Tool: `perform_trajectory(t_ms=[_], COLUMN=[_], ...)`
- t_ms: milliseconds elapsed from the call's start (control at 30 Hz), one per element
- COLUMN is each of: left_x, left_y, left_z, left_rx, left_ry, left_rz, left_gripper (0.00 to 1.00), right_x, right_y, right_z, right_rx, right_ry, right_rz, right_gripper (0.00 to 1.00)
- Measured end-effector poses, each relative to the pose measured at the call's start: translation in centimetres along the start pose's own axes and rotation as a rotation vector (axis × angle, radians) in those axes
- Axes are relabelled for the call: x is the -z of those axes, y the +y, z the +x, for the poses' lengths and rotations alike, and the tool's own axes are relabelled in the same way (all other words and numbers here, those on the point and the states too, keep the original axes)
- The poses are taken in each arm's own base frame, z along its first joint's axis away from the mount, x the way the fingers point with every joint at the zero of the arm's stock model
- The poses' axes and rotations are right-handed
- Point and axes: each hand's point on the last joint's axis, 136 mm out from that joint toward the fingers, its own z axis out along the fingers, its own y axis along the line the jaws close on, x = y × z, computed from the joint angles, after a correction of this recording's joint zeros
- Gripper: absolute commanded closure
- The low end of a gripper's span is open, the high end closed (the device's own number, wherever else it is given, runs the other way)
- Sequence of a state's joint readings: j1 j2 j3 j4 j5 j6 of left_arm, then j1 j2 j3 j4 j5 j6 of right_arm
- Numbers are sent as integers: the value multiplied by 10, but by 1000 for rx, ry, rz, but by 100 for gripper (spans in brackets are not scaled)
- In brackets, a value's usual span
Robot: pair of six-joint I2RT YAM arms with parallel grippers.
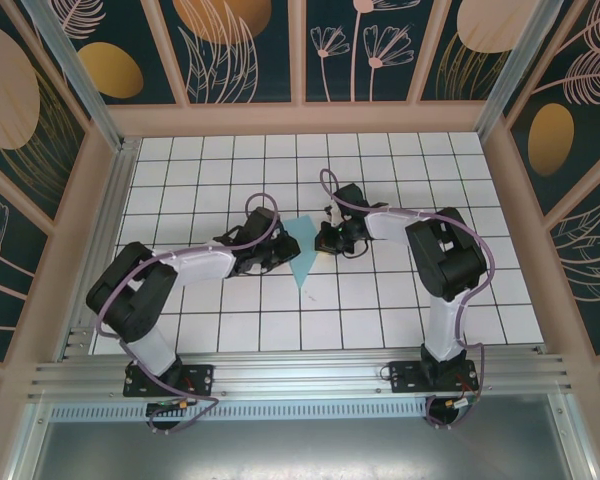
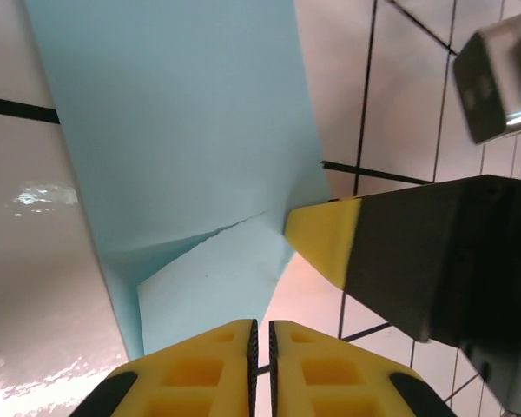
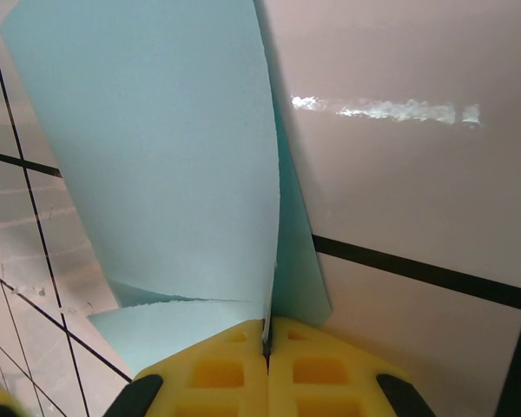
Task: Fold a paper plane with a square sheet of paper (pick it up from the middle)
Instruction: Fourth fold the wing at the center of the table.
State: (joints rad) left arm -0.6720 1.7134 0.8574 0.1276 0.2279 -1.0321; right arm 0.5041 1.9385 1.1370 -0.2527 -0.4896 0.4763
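Note:
The paper plane [image 1: 302, 252], a folded light turquoise dart, lies at the table's middle with its point toward the near edge. My right gripper [image 1: 327, 240] is at its right side. In the right wrist view this gripper [image 3: 267, 328] is shut on an upright fold of the paper plane [image 3: 165, 148], whose edge runs in between the yellow fingers. My left gripper [image 1: 278, 248] is at the plane's left side. In the left wrist view it [image 2: 261, 332] is shut to a hairline gap with nothing in it, just short of the paper plane [image 2: 182, 130]. The right gripper's yellow fingertip [image 2: 326, 239] touches the paper's edge there.
The white gridded table [image 1: 230, 320] is walled by a beige frame [image 1: 300, 120] at the back and sides. An aluminium rail [image 1: 300, 375] with both arm bases runs along the near edge. Cables loop over both arms.

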Motion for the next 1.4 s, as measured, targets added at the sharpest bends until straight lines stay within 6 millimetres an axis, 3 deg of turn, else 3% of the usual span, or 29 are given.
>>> perform_trajectory(t_ms=[233,467,1100,1400], left_x=[-18,-18,-18,2], left_y=[35,37,36,40], left_z=[11,8,7,2], left_rx=[29,27,24,36], left_ry=[37,17,9,-40], left_rz=[-112,-125,-112,-67], left_gripper=[98,100,100,96], right_x=[2,3,-1,-1], right_y=[6,13,60,65], right_z=[-3,-5,3,0], right_rx=[8,14,-26,-82], right_ry=[-3,0,36,24], right_rz=[-2,-22,-154,-166], right_gripper=[95,96,95,96])
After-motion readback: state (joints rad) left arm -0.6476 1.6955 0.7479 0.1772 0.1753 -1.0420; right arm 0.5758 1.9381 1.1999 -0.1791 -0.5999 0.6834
